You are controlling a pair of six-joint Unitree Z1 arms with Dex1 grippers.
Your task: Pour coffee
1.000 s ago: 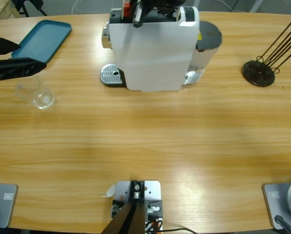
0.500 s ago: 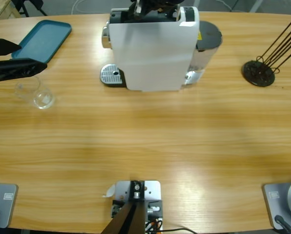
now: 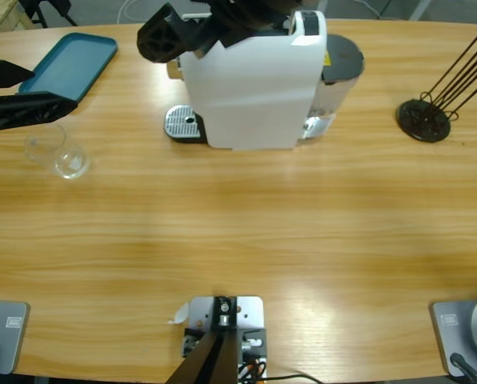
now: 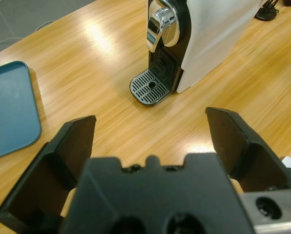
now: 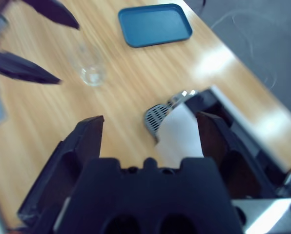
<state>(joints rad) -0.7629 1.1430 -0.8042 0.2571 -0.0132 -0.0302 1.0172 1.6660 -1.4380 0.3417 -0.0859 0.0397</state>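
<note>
Left gripper (image 3: 5,94) gapes wide, holding nothing — the glass (image 3: 56,151) sits just beside its fingers. Right gripper (image 5: 150,129) also spread, empty, above the coffee machine (image 3: 250,80).

From my station this reads as a robot test lab dressed up as a coffee corner. I see 1 long wooden table (image 3: 246,232) with rounded edges standing on a plain grey floor (image 4: 33,14), with loose cables (image 5: 255,46) trailing across it beyond the table. On the table stand 1 white capsule coffee machine (image 3: 254,80), 1 teal tray (image 3: 69,66) and 1 black wire rack (image 3: 434,104), spaced well apart like a staged bench.
</note>
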